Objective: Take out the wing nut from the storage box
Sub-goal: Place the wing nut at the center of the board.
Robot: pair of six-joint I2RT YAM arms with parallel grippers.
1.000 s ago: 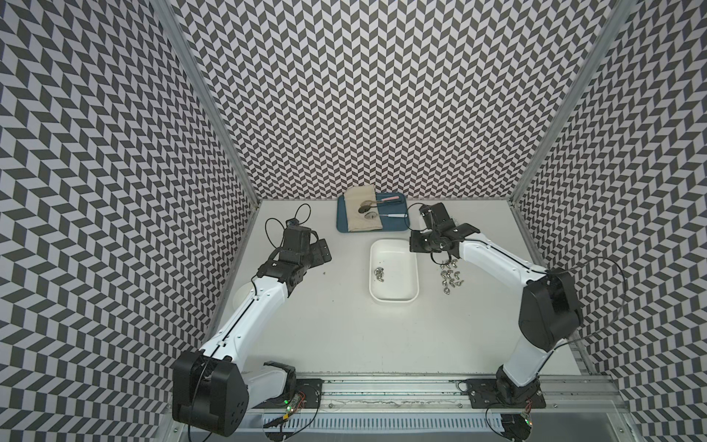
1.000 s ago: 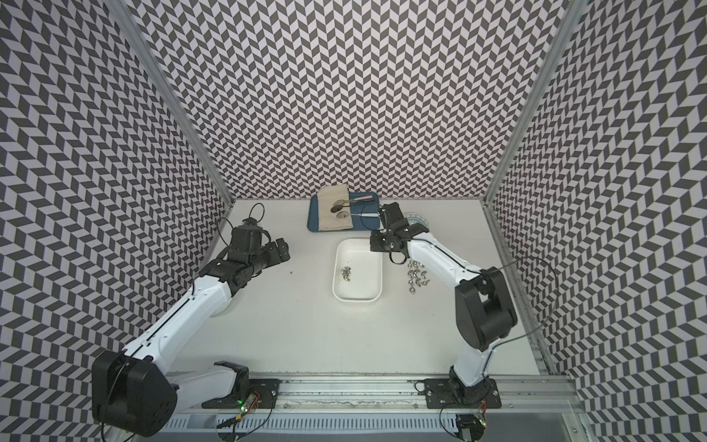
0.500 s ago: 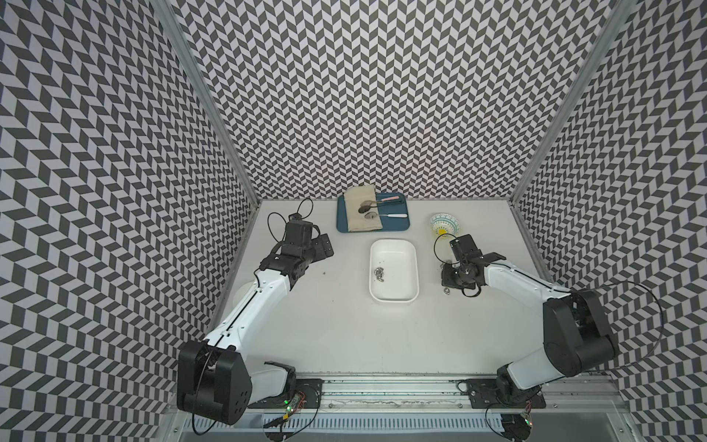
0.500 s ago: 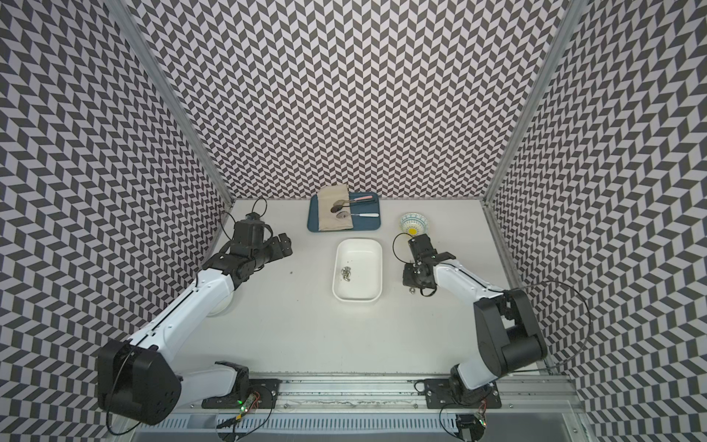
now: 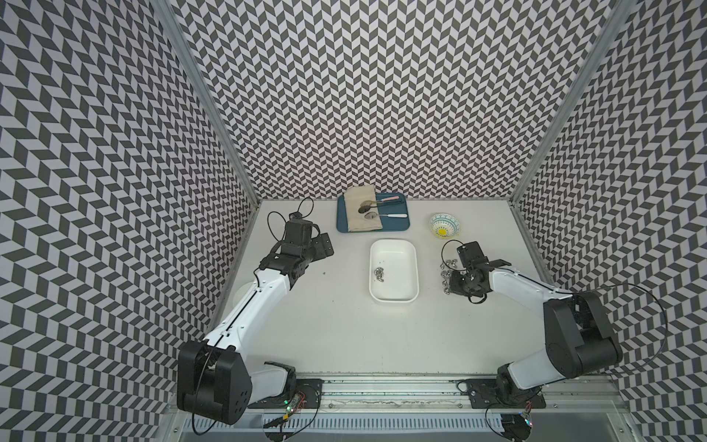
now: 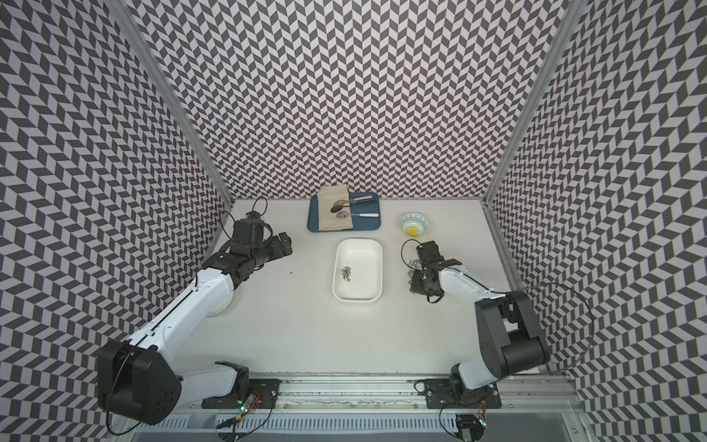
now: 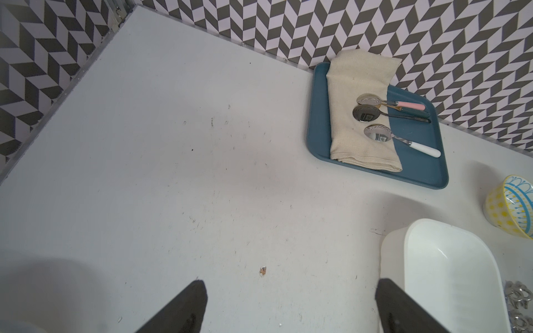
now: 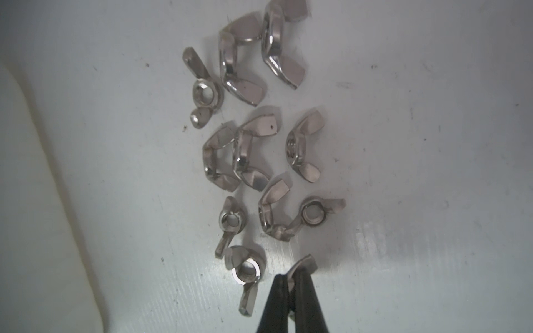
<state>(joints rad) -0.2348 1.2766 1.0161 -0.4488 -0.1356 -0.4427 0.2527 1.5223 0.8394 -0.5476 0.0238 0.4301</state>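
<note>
In both top views the right claw (image 5: 459, 285) has swung away from above the storage box (image 5: 399, 294) and now hangs low just right of it, over a pile of wing nuts (image 5: 445, 272) on the table (image 5: 344, 325). A few loose nuts (image 6: 346, 274) lie inside the box. The left wrist view shows the left claw (image 7: 288, 311) with its fingers wide apart and empty, left of the box. In the right wrist view the right claw is pinched tight on one wing nut (image 8: 302, 265), just beside the pile. We judge this nut is out of the box and only needs releasing.
</note>
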